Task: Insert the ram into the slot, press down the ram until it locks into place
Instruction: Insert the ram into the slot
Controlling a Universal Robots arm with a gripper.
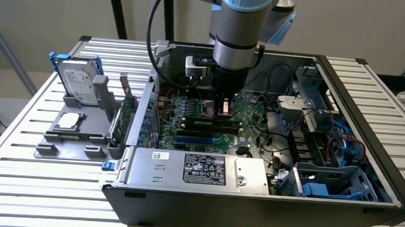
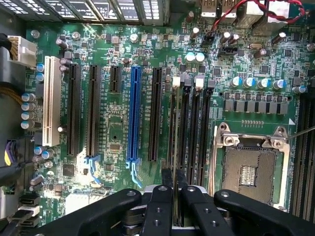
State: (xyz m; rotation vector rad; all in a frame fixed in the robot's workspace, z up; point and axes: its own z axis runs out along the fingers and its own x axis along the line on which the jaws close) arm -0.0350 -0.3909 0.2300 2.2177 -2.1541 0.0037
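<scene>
Nearest the wrist camera is the gripper. Its two black fingers are drawn together on the top edge of the ram. I see the ram edge-on, standing upright in the slot. This is the outermost of the black memory slots, on the side toward the blue slot and away from the CPU socket.

In the exterior view the gripper hangs vertically over the motherboard inside the open case, with the ram beneath it.

Assessment: insertion appears under way, but I cannot tell whether the end clips are latched (the white clip at the far end gives no clear sign). To do this step well, I judge the push must go straight down, with the stick parallel to the slot walls. Any tilt risks seating one end alone, or loading the neighbouring slot.
</scene>
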